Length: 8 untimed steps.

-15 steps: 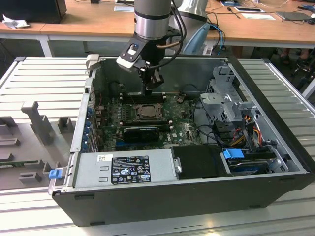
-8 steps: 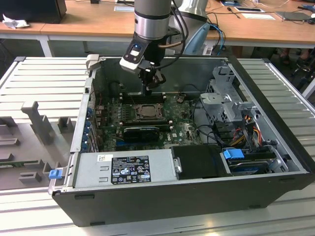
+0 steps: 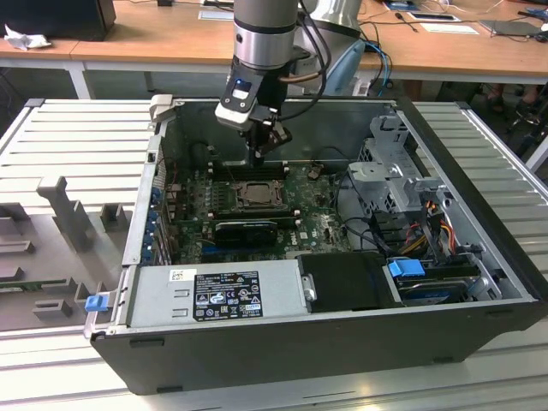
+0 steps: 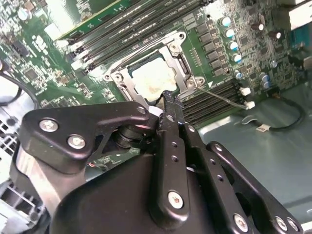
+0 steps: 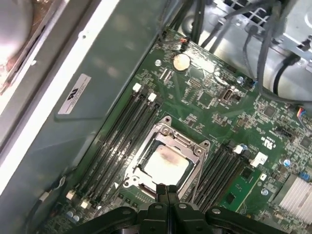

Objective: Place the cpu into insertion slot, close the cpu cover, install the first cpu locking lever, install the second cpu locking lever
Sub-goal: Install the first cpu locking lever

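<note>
The cpu (image 5: 165, 165), a pale square chip with a brownish smudge, lies in the insertion slot (image 3: 254, 195) of the green motherboard. The cpu cover (image 5: 187, 142), a metal frame with a window, lies flat over it, and the chip shows through the window. In the second wrist view a thin metal locking lever (image 4: 222, 96) sticks out from the socket's corner across the memory slots. My gripper (image 5: 167, 189) is shut with nothing held, its black fingertips pressed together. It hangs just above the socket's edge (image 4: 168, 97) and over the board (image 3: 259, 154) in the exterior view.
Long black memory slots (image 5: 122, 141) flank the socket on both sides. A black expansion card (image 3: 247, 229) lies in front of it, and beyond that the grey power supply (image 3: 214, 295). A drive cage (image 3: 402, 171) and cables stand on the exterior view's right. The case walls (image 3: 154, 171) enclose everything.
</note>
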Available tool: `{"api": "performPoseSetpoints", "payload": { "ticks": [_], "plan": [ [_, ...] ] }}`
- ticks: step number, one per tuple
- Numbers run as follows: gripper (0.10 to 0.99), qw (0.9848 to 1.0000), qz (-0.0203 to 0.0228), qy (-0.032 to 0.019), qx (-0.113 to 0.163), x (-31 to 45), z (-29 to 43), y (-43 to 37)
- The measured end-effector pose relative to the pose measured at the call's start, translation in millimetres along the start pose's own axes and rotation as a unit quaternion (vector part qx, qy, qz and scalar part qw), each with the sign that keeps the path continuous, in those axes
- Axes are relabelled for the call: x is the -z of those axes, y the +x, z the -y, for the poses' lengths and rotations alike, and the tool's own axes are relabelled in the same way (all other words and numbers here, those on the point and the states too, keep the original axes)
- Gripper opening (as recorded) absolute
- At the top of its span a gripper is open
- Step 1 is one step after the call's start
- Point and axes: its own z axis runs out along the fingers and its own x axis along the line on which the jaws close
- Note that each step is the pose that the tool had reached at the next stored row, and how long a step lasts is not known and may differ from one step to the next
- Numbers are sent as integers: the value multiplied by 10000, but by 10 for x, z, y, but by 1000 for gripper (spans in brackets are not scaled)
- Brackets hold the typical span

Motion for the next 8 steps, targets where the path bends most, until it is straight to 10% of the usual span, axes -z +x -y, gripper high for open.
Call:
{"api": "performPoseSetpoints", "payload": {
  "ticks": [8],
  "plan": [
    [106,9947,10,9,1028,-4,0,0]
  ]
}}
